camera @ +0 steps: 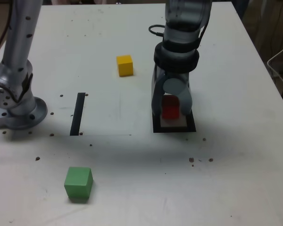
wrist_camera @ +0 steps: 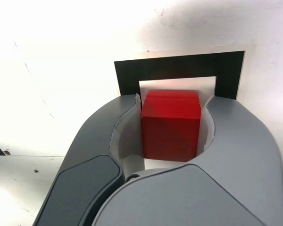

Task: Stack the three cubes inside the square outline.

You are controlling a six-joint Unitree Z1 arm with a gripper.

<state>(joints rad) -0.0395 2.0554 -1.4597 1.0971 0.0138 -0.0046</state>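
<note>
The red cube [camera: 170,107] [wrist_camera: 170,125] sits between the two grey fingers of my gripper [camera: 170,109] [wrist_camera: 170,127], which is shut on it. It hangs right over the white centre of the square outline [camera: 191,127] [wrist_camera: 179,68]; I cannot tell whether the cube touches the surface. On the far side of the table lies the yellow cube [camera: 124,65]. Near the front, at the exterior view's left, the green cube [camera: 78,183] rests by itself.
A thin black strip [camera: 78,113] lies on the white table between the arm's grey base [camera: 16,106] and the outline. Small dark specks dot the tabletop. A white cable [camera: 279,61] hangs off the table's right edge in the exterior view.
</note>
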